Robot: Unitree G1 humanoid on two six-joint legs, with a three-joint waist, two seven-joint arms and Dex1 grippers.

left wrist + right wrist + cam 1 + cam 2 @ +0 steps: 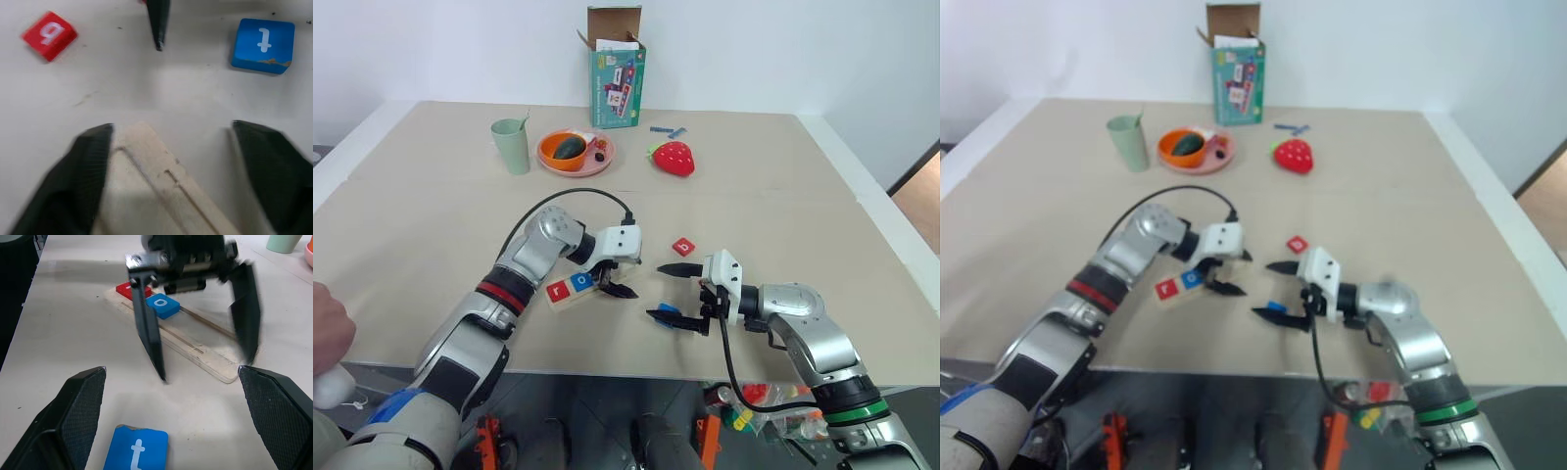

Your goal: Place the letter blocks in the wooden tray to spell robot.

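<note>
Sitting in the tray (570,294) at its left end are a red r (556,290) and a blue o (581,284), with the rest of the groove bare. The left claw (616,277) hangs spread over that bare stretch, holding nothing. The right claw (670,292) is spread too, astride the blue t (136,452) on the desk (431,215); a red tile (682,247) lies just beyond. These tiles look light, stiff and slick, so pinching opposite flat edges seems safest.
</note>
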